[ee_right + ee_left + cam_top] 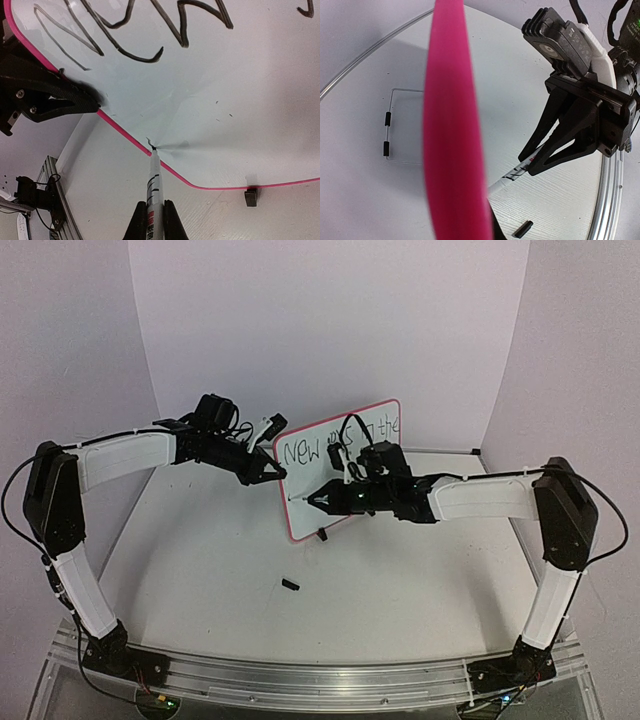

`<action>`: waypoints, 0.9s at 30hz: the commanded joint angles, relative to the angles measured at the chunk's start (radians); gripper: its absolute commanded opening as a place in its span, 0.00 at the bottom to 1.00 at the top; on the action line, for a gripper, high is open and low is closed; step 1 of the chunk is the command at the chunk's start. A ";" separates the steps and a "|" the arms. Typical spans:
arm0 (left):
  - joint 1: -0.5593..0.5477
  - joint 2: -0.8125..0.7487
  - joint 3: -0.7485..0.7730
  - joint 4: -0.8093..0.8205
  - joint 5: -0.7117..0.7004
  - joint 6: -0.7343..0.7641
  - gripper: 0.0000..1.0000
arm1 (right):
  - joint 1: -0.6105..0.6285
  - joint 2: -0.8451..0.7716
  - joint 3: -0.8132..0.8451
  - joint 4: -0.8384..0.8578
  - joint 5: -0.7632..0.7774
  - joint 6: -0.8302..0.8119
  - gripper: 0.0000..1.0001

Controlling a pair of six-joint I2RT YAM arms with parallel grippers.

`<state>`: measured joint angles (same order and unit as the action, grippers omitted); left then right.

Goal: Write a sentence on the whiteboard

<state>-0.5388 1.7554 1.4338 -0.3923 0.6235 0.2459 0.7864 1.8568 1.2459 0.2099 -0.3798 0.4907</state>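
Observation:
The whiteboard [306,482] stands tilted on the table, its pink frame [452,150] running blurred down the left wrist view. My left gripper [278,473] is shut on the board's left edge, and its black fingers [75,100] meet the frame there. My right gripper [155,222] is shut on a black-and-white marker pen [152,190]. The pen's tip touches the board's face [240,100] near the lower left rim, beside a short hooked stroke. Of the sentence, a black upper row [312,450] shows, starting with "New" [130,30]; the right arm hides its middle.
The marker's black cap [291,585] lies on the table in front of the board. A black foot [251,196] props the board's lower edge. A thin wire frame with two black sleeves [387,132] lies behind the board. An aluminium rail [320,675] borders the near edge.

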 commanded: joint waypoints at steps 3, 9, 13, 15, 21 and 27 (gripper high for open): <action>-0.039 0.016 -0.007 -0.135 0.053 0.013 0.00 | 0.000 -0.009 0.060 0.032 0.052 0.008 0.00; -0.040 0.016 -0.007 -0.135 0.055 0.013 0.00 | -0.002 -0.039 0.054 0.038 0.069 0.005 0.00; -0.039 0.016 -0.007 -0.136 0.055 0.014 0.00 | -0.002 -0.059 0.042 0.044 0.079 0.004 0.00; -0.039 0.018 -0.007 -0.135 0.055 0.013 0.00 | -0.002 -0.070 0.035 0.051 0.079 0.008 0.00; -0.039 0.019 -0.008 -0.135 0.056 0.013 0.00 | -0.002 -0.088 0.023 0.065 0.081 0.014 0.00; -0.039 0.019 -0.007 -0.135 0.056 0.013 0.00 | -0.003 -0.069 0.022 0.066 0.085 0.016 0.00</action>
<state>-0.5388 1.7554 1.4338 -0.3923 0.6239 0.2462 0.7879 1.8080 1.2568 0.2245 -0.3321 0.4993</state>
